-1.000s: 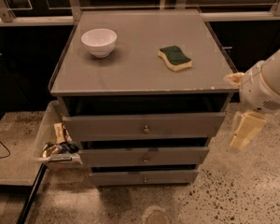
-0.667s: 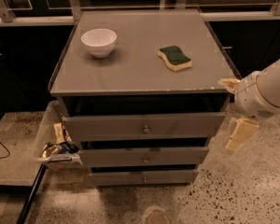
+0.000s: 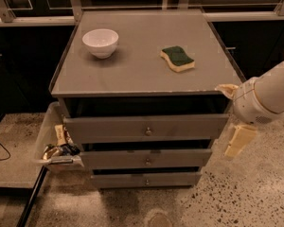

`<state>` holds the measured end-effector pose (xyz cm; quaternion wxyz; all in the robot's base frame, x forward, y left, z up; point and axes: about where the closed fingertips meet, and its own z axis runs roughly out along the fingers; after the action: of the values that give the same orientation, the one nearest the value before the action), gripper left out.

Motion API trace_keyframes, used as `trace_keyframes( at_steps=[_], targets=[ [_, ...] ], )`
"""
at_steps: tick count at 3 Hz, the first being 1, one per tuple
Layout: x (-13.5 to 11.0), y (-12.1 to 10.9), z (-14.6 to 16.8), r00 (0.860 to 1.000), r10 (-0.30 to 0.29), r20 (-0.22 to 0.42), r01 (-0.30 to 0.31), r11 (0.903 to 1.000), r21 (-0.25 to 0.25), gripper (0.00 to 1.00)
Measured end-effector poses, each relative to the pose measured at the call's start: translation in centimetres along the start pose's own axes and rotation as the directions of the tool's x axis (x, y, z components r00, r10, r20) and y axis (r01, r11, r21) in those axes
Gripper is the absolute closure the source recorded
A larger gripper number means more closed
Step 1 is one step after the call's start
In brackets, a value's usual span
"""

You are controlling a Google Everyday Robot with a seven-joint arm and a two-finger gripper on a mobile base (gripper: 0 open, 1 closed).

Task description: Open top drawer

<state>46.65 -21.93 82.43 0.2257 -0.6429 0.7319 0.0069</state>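
Note:
The top drawer (image 3: 113, 126) is the widest grey front under the cabinet top, with a small round metal knob (image 3: 148, 131) at its middle. A dark gap shows above the front. My gripper (image 3: 232, 117) is at the cabinet's right front corner, beside the drawer's right end and well right of the knob. It is open and empty: one cream finger (image 3: 226, 89) lies by the tabletop corner, the other finger (image 3: 239, 142) hangs lower, near the middle drawer's level.
Two narrower drawers (image 3: 146, 159) (image 3: 146, 179) sit below. A white bowl (image 3: 100, 42) and a green-and-yellow sponge (image 3: 177, 58) lie on the cabinet top (image 3: 132, 74). A bin with wrappers (image 3: 57, 148) stands at the left. The floor is speckled (image 3: 236, 197).
My arm and gripper have moved left, closer to the right end of the drawers. The drawers, bowl and sponge have not moved.

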Motion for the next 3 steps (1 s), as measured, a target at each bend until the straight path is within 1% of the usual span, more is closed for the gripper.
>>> trace_keyframes(
  at_steps=[1,2,3],
  targets=[
    [-0.3,1.7,3.8,0.999,-0.040,0.027,0.040,0.9988,-0.026,0.00],
    [-0.1,2.5,8.0,0.994,-0.086,0.071,0.088,0.9957,-0.027,0.00],
    [0.5,2.0,12.1,0.984,-0.135,0.114,0.138,0.9903,-0.015,0.00]
  ],
)
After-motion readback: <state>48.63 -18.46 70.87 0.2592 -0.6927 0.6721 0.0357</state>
